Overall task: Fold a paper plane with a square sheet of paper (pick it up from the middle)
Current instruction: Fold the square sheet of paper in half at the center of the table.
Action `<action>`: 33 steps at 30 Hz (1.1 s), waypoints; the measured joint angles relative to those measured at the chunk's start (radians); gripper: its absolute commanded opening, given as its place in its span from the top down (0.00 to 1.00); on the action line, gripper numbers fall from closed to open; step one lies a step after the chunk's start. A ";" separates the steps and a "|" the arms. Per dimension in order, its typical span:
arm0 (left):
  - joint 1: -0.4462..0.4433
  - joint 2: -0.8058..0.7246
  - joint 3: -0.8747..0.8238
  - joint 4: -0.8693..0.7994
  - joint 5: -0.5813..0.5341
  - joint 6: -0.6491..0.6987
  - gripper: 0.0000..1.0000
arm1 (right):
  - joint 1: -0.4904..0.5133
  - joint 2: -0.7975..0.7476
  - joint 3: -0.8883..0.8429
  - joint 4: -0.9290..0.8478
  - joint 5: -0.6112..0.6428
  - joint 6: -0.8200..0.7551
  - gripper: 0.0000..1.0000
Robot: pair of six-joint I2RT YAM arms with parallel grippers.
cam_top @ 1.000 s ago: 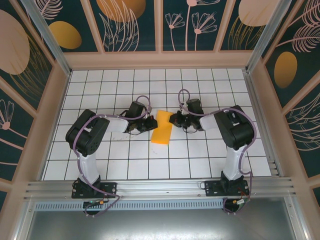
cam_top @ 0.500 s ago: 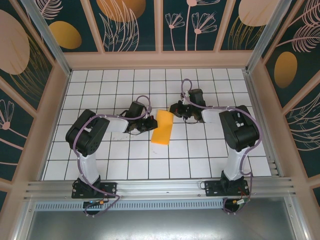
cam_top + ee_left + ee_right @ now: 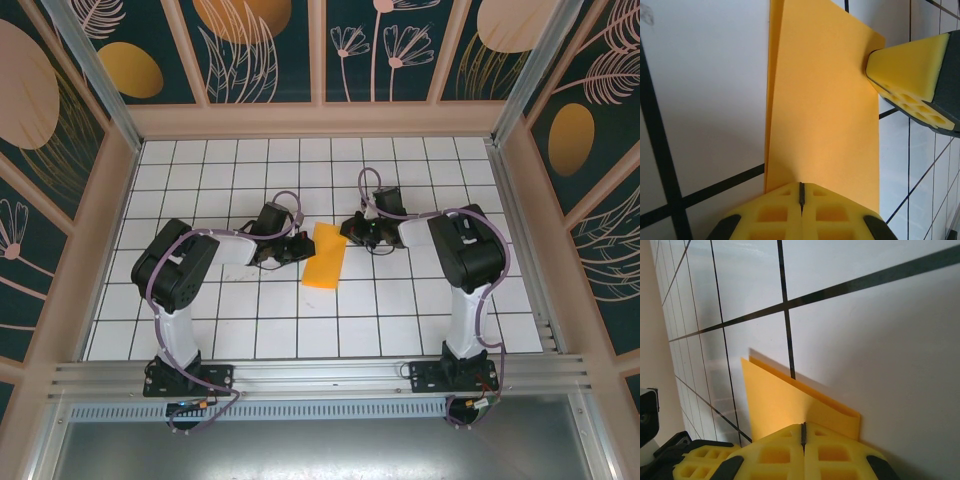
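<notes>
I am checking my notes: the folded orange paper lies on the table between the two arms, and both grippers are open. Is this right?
Not quite: both grippers are shut. The left gripper in the left wrist view and the right gripper in the right wrist view have their jaws pressed together. The rest is right.

Left claw point(image 3: 302, 247), right claw point(image 3: 347, 232) beside paper point(image 3: 325, 258); free tiles point(image 3: 300, 330) around.

Bright even light, soft shadows; wrist foreground perhaps slightly blurred.
</notes>
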 measured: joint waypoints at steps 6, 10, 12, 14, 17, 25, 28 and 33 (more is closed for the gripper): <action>0.000 0.000 -0.002 0.003 0.000 0.004 1.00 | -0.004 -0.027 0.010 -0.060 0.007 -0.009 0.95; 0.000 0.000 -0.003 0.005 0.000 0.005 1.00 | -0.011 -0.037 0.050 -0.078 0.003 -0.019 0.95; 0.000 0.000 -0.004 0.007 0.001 0.006 1.00 | -0.014 -0.037 0.062 -0.076 0.000 -0.019 0.95; 0.000 0.000 -0.004 0.007 0.001 0.006 1.00 | -0.016 -0.037 0.062 -0.077 0.000 -0.019 0.95; 0.000 0.000 -0.004 0.007 0.001 0.007 1.00 | -0.017 -0.020 0.068 -0.082 0.001 -0.019 0.95; 0.000 0.000 -0.006 0.011 0.002 0.007 1.00 | -0.023 0.038 0.105 -0.135 0.003 0.014 0.96; 0.000 0.000 -0.006 0.011 0.002 0.007 1.00 | -0.023 0.038 0.116 -0.156 0.003 0.031 0.95; 0.000 0.000 -0.006 0.011 0.002 0.007 1.00 | -0.023 0.023 0.161 -0.229 0.004 0.033 0.95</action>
